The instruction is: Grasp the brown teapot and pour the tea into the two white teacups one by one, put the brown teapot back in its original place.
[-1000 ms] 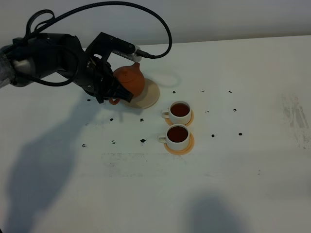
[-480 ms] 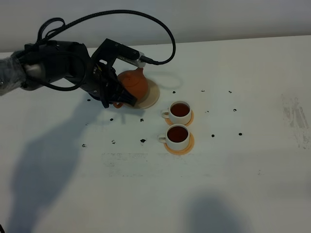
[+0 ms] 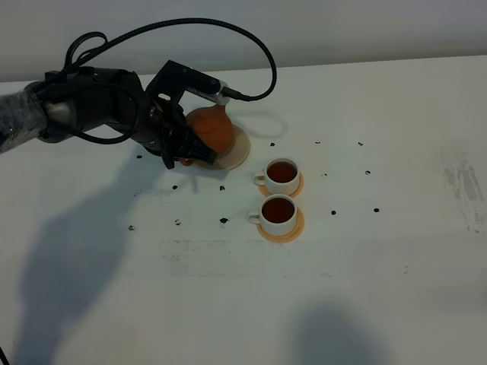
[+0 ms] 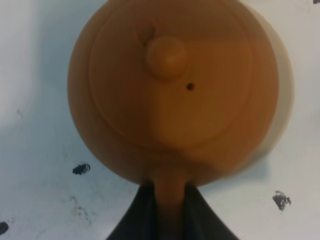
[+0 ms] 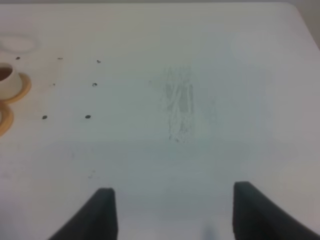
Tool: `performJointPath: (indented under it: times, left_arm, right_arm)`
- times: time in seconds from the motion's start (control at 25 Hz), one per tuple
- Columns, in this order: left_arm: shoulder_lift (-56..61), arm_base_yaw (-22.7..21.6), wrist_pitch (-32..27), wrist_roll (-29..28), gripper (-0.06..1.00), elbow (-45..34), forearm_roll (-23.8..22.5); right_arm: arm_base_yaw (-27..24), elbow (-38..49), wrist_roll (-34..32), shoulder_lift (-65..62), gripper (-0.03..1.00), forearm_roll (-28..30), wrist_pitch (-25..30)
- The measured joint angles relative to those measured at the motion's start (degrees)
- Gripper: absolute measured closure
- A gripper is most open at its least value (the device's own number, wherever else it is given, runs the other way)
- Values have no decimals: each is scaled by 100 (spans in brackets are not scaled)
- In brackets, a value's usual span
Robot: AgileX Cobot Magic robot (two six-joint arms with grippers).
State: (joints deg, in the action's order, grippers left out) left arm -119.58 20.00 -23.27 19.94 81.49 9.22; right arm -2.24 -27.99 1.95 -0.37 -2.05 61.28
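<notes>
One brown teapot (image 3: 213, 131) just above one beige coaster (image 3: 237, 149), handle in clenched left end effector (image 4: 169, 200); two full white teacups (image 3: 281, 174); right end effector (image 5: 170, 210) released.

A white table (image 3: 380, 289) is carrying everything. Lying directly on it is a flat round beige coaster (image 3: 237, 150) near the back left, and two smaller orange coasters (image 3: 297, 226) are sitting one behind the other near the middle, close to each other. Small black marks (image 3: 224, 220) are dotting the surface around them, and a faint grey scuffed patch (image 3: 464, 179) is showing toward the right edge.
</notes>
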Motion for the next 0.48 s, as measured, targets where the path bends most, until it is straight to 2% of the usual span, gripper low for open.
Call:
performJointPath:
  times: [0.48]
  left_arm:
    - [0, 151, -206, 11, 84, 3, 17]
  right_arm:
    - [0, 0, 0, 0, 45, 0, 0]
